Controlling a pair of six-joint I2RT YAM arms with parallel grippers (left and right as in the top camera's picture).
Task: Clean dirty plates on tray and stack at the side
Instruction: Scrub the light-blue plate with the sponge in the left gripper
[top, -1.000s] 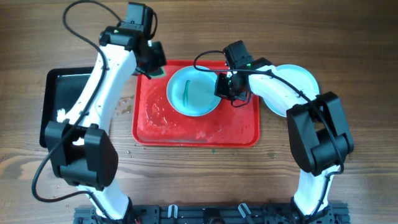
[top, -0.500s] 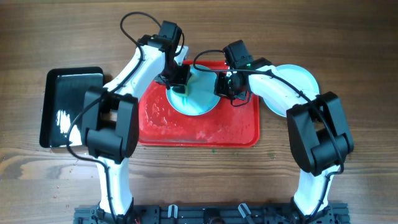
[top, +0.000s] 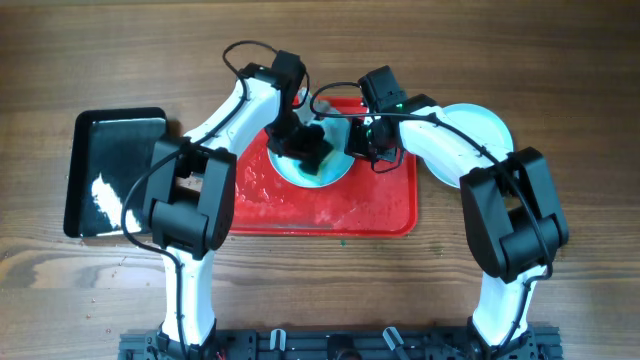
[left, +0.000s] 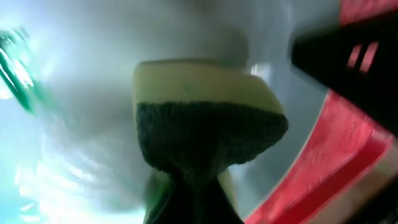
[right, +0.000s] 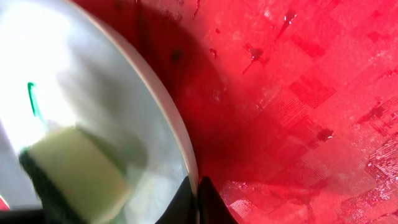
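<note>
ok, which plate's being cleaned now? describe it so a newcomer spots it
Start at the red tray mid-table, between the black tray and a pale plate on bare wood. The pale aqua plate lies in the tray's far half. It alone sits on red, carries a green smear, has a sponge on it and the right fingers pinching its rim.

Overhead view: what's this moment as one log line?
left gripper: sponge on aqua plate | right gripper: pinching plate rim | red tray: wet
</note>
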